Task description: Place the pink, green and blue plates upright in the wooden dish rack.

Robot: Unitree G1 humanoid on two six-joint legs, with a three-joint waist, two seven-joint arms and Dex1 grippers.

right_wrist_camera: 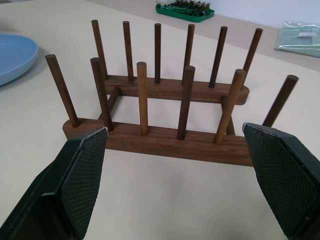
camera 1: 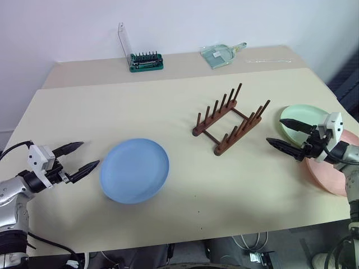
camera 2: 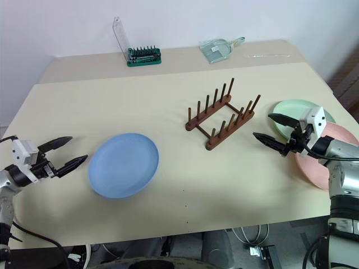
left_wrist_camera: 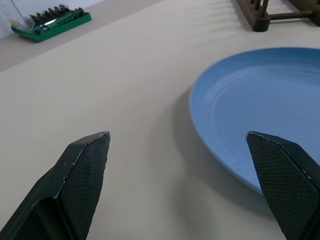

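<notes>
You have three plates lying flat on the table (camera 1: 185,213): one blue plate (camera 1: 134,170) left of the empty wooden dish rack (camera 1: 230,119), one green plate (camera 1: 300,119) and one pink plate (camera 1: 336,174) at its right. Two grippers, left gripper (camera 1: 84,157) and right gripper (camera 1: 284,135), both spread wide, holding nothing.

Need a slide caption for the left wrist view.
Open left gripper poised at the rim of the blue plate, dish rack beyond.
</notes>
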